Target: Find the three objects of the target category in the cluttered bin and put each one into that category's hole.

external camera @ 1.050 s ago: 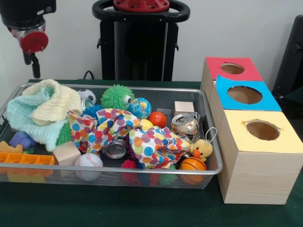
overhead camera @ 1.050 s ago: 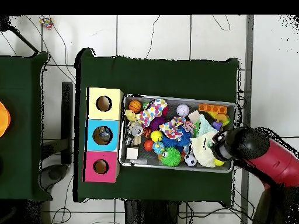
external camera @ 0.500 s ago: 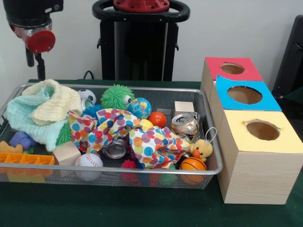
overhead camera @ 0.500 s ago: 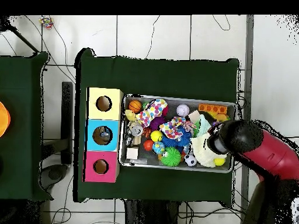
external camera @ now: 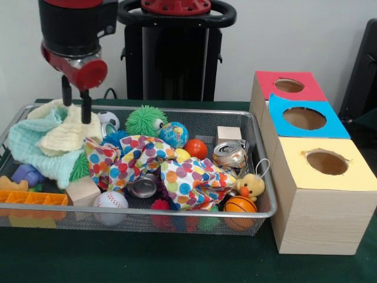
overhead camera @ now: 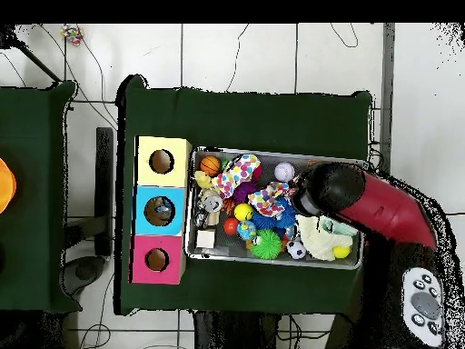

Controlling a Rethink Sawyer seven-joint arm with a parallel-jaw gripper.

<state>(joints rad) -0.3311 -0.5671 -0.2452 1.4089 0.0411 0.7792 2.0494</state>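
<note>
Front view: the gripper [external camera: 76, 106] hangs over the far left of the wire bin [external camera: 177, 211], jaws released with a plain gap between the two dark fingers [external camera: 86, 109], nothing held, tips just above the pale towel [external camera: 50, 141]. Probably placed there to search or lift cloth, since the towel and the spotted cloth [external camera: 159, 168] cover much of the heap. The target category is not stated; likely candidates lie open: soccer ball [external camera: 108, 119], orange ball [external camera: 196, 148], baseball [external camera: 110, 200], basketball [external camera: 240, 205], globe ball [external camera: 174, 134]. Also present: spiky green toy [external camera: 145, 120], crushed can [external camera: 229, 155], duck [external camera: 252, 186], wooden cube [external camera: 228, 135], orange brick [external camera: 32, 198]. Three boxes stand just beside the bin on the green counter [external camera: 147, 259]: red box [external camera: 288, 86], blue box [external camera: 306, 118], yellow box [external camera: 327, 162], each with a hole on top. Overhead view: the red arm [overhead camera: 390, 209] reaches over the bin's end farthest from the boxes, its black head [overhead camera: 333, 189] hiding the jaws, the pale towel showing beside it. The whole clutter lies between it and the holes.
</note>
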